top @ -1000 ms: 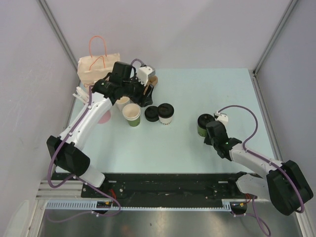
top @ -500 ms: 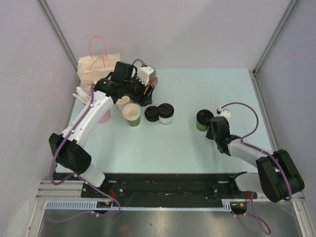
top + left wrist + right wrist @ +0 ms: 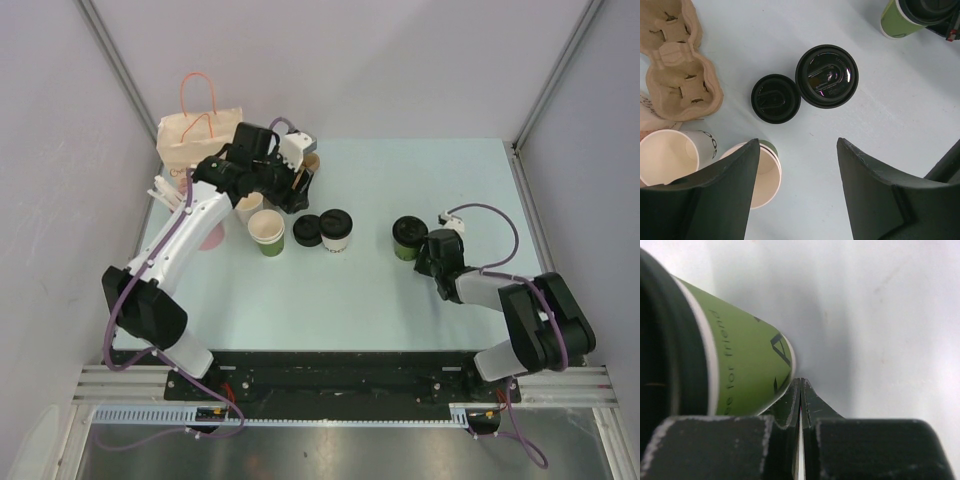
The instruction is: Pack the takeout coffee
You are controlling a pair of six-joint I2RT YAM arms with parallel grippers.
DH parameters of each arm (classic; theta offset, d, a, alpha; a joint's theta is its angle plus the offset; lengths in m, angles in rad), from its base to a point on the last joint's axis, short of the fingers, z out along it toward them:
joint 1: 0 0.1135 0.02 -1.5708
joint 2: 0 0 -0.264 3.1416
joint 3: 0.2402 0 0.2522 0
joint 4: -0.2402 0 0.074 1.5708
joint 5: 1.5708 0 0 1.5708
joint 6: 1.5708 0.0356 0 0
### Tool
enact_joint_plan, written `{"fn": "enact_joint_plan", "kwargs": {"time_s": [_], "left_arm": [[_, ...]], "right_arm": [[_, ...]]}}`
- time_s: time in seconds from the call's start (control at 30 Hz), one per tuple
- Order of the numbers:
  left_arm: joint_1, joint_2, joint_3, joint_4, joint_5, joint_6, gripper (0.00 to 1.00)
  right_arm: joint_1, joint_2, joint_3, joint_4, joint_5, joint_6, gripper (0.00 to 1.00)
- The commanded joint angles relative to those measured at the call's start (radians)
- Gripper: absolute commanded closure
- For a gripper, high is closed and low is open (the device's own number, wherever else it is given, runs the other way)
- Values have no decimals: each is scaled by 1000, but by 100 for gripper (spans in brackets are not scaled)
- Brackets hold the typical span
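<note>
**A:** Status on the coffee run?

**B:** Nothing is packed yet, by my reading. The green cup (image 3: 408, 238), lid on, stands upright on the tabletop (image 3: 440, 170), somewhat right of its middle and well short of the right edge. The white cup (image 3: 826, 76), also lidded, stands near the middle. A loose lid (image 3: 775, 98) lies flat against its left side or just beside it.

**A:** And your grippers?

**B:** My right gripper (image 3: 800, 386) has its fingers pressed together and holds nothing. The tips sit low at the foot of the green cup on its near-right side, and I cannot tell whether they touch it. I judge it is set to nudge that cup leftward. My left gripper (image 3: 797, 145) hangs with its fingers wide apart above the white cup and the loose lid, gripping nothing.

**A:** Where does it all go?

**B:** Probably the cardboard carrier (image 3: 680, 75) towards the far-left corner, beside the paper bag (image 3: 195, 135). Two lidless cups (image 3: 266, 232) stand near it, and I'd leave those alone.

**A:** Next move?

**B:** I'd lower the left gripper around the white cup below its lid. Then I'd close gently so the paper doesn't buckle, and lift straight up, clear of the loose lid.
</note>
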Motion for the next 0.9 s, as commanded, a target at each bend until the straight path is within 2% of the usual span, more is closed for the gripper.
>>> {"fn": "enact_joint_plan", "kwargs": {"time_s": [0.0,0.3,0.37,0.57,0.73,0.87], "left_arm": [[7,3,44,10,9,48,32],[7,1,38,10,16,49,32],[7,1,38,10,16,51,32],[7,6,47,12,-3,54,32],[7,-3,50,10,-39,66,32],[8,-14,50,9,-91,69,32]], "right_arm": [[6,87,79,71,-46,11,100],[9,184,156,49,-46,65,100],[3,216,162,85,-62,64,100],[-8,325,275,53,-88,64,100],[-34,339,288,68,-109,84,100],[-34,307,309,0,-95,67,100]]}}
